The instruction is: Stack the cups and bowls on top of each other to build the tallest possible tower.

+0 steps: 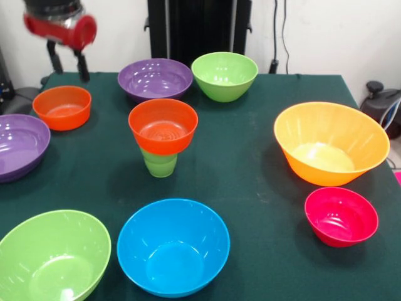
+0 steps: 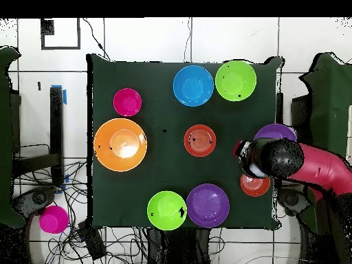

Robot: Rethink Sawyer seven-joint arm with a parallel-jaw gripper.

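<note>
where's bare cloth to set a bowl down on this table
Widest bare patch: between the orange-red bowl on the cup and the large orange bowl. Crowded along the side with the purple bowl and small orange-red bowl, under the gripper.

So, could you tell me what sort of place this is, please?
Probably a robotics lab: a red robot arm over a green-clothed table of plastic bowls, with loose cables across a white tiled floor.

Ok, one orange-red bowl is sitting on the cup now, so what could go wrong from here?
The tower rests on a slim light-green cup far narrower than the orange-red bowl on it, so each added bowl may tip it.

The gripper hangs above the other small orange-red bowl, with a purple bowl close beside; a descent could knock that neighbour.

The large orange bowl looks too wide to balance up there.
</note>
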